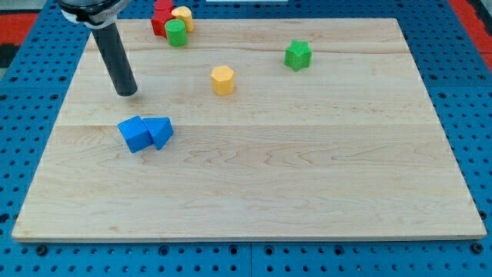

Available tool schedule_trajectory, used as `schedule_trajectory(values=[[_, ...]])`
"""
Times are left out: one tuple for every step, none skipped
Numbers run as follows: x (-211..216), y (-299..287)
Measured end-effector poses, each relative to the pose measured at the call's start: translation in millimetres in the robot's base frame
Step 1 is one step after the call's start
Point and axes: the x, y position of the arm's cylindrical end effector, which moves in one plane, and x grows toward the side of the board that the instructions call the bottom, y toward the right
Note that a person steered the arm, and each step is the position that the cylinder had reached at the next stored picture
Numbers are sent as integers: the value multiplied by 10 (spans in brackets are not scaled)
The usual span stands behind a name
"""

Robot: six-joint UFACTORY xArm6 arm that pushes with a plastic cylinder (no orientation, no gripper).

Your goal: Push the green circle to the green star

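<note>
The wooden counter [254, 177] is seen filling most of the view, laid on a blue pegboard. The dark rod is seen descending from the view's top left, and my tip [127, 93] is set down on the counter, clear of every block; no grasping tool is fitted, so nothing is held and no open or closed state applies. Two blue blocks, a blue cube [134, 134] and a blue wedge [160, 131], are found touching each other below my tip. The green star [297, 55] is placed toward the view's upper right, well apart from the rest. A yellow hexagon [222, 79] is seen between my tip and the star. The green circle [177, 33] is found at the counter's top edge, packed against a red block [161, 17] and a small yellow block [183, 15]. A push from the left is judged risky: the neighbours could be dragged along, or the circle could slip off the top edge or glance off my tip.
</note>
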Motion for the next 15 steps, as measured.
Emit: schedule_trajectory(values=[[-29,140],[-184,-45],[-438,-311],[-772,-537],[-1054,-748],[-1092,-719],[-1075,-253],[-1057,381],[-1071,861],[-1185,1196],[-1675,1204],[-1745,988],[-1561,915],[-1511,915],[-1405,915]])
